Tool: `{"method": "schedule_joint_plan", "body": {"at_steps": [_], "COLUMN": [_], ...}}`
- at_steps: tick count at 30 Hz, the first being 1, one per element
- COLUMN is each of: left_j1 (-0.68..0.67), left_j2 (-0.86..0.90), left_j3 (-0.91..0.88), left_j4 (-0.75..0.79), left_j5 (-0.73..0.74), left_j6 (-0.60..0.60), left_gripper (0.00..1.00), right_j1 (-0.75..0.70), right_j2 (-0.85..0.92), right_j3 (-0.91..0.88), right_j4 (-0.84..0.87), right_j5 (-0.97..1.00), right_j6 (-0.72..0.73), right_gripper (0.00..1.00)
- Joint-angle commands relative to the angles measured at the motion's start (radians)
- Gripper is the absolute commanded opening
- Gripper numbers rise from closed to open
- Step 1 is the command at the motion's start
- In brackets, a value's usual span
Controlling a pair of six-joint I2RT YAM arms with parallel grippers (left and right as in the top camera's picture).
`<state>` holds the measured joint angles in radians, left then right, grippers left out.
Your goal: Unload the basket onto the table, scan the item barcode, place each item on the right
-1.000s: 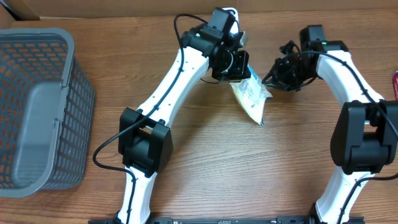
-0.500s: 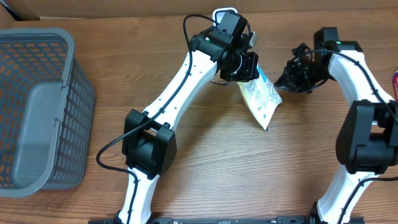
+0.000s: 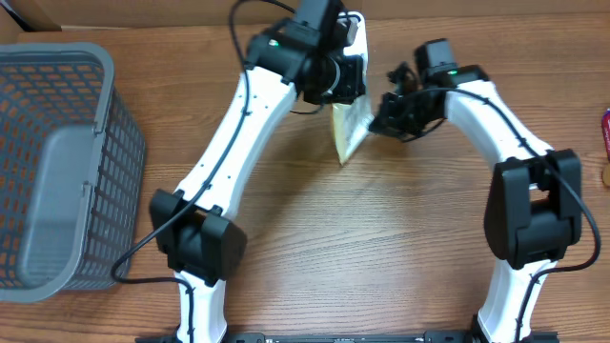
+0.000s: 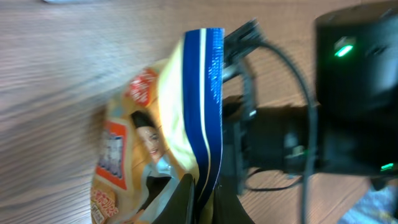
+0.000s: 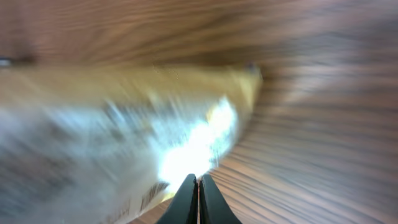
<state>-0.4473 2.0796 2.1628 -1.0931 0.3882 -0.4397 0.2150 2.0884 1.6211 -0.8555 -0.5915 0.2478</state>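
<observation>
pouch (image 5: 112,118) blurred in r wrist view, print unreadable; btm cropped in l wrist.

- Overhead, you look straight down from well above on the wooden surface (image 3: 381,267), with both arms (image 3: 243,133) and the basket (image 3: 129,181) in one wide view.
- Your left wrist camera looks along the left tool (image 4: 205,196), very near the snack bag (image 4: 155,137), facing the right arm (image 4: 348,93) beyond.
- Your right wrist camera looks along the right tool (image 5: 198,186), so near the same bag that it blurs.
- All three views share that bag and the surface around it.
</observation>
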Motion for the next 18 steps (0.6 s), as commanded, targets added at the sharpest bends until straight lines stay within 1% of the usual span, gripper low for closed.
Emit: {"method": "schedule_joint_plan", "body": {"at_steps": [1, 6, 7, 10, 15, 18], "left_j1": [0.005, 0.009, 0.003, -0.018, -0.080, -0.117], "left_j2": [-0.046, -0.056, -0.052, -0.038, 0.022, 0.072], "left_j3": [0.028, 0.028, 0.025, 0.021, 0.014, 0.014], "left_j4": [-0.009, -0.023, -0.043, -0.078, -0.056, -0.050], "left_j5": [-0.006, -0.031, -0.081, -0.165, -0.170, -0.142], "left_j6": [0.037, 0.043, 0.042, 0.008, -0.062, -0.086], "left_gripper": [0.04, 0.04, 0.04, 0.04, 0.04, 0.04], "right_j1": [0.053, 0.071, 0.065, 0.055, 0.054, 0.055], "right_j2": [0.004, 0.004, 0.004, 0.004, 0.004, 0.004], "right_j3": [0.000, 0.003, 0.003, 0.003, 0.003, 0.003], "right_j4": [0.057, 0.105, 0.112, 0.126, 0.146, 0.148], "right_j5": [-0.078, -0.094, -0.095, -0.096, -0.100, -0.099], "right_j6": [0.087, 0.097, 0.098, 0.098, 0.120, 0.118], "right_gripper": [0.05, 0.06, 0.06, 0.06, 0.06, 0.06]}}
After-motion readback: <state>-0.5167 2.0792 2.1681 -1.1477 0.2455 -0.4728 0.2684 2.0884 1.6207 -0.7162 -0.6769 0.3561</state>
